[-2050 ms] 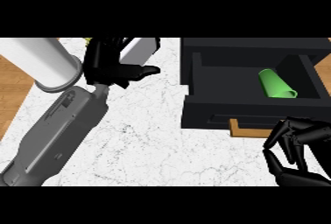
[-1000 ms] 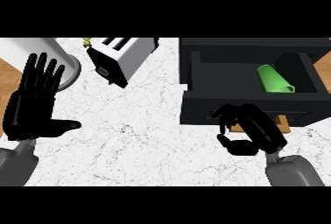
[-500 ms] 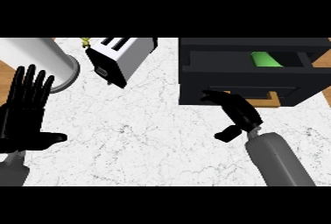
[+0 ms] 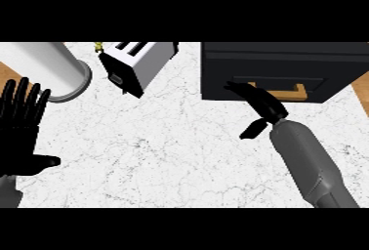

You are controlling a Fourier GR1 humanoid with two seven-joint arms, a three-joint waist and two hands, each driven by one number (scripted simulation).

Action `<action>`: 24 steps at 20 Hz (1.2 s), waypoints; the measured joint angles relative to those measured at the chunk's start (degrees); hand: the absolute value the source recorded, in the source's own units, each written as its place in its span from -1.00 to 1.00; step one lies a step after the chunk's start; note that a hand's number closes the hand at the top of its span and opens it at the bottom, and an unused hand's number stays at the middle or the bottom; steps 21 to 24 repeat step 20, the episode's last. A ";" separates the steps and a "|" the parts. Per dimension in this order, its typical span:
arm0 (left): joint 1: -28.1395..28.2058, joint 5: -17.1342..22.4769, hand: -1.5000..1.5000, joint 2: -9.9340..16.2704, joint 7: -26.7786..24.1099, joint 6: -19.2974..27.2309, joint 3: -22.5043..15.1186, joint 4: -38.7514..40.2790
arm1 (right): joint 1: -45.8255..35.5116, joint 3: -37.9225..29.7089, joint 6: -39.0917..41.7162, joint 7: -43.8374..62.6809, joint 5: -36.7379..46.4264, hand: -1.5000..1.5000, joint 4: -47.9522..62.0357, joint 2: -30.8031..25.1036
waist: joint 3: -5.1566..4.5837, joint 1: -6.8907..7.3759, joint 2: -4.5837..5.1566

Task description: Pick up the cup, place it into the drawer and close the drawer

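The black drawer unit (image 4: 281, 68) stands at the back right, its drawer pushed in flush, with the wooden handle (image 4: 292, 92) on its front. The green cup is hidden from sight. My right hand (image 4: 258, 103) is open, its straight fingers pressed against the drawer front just left of the handle, thumb hanging down. My left hand (image 4: 22, 132) rests open at the left edge, fingers up.
A white cylinder (image 4: 47, 66) lies at the back left. A toaster (image 4: 133, 61) sits tilted at the back middle. White marble counter (image 4: 158, 156) fills the middle; a wooden floor strip shows at the far right.
The drawer has slid from open to fully shut, hiding the green cup. My right hand moved forward with it, fingers straightening against the front. My left hand moved a little to the left.
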 measured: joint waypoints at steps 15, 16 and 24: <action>-0.34 -2.23 -1.00 -1.73 -1.02 -3.42 -0.42 1.39 | -13.55 -4.81 6.50 -13.26 -1.40 -1.00 18.44 -5.18 | -0.16 2.93 0.17; -0.96 -2.33 -1.00 -1.76 -0.77 -3.16 -0.37 1.71 | -14.03 -4.91 7.19 -13.36 -1.44 -1.00 18.99 -5.23 | -0.15 2.84 0.24; -1.67 -2.61 -1.00 -1.75 -0.50 -3.02 -0.11 2.26 | -14.54 -5.11 7.30 -14.68 -1.18 -1.00 20.52 -5.47 | -0.28 3.01 0.14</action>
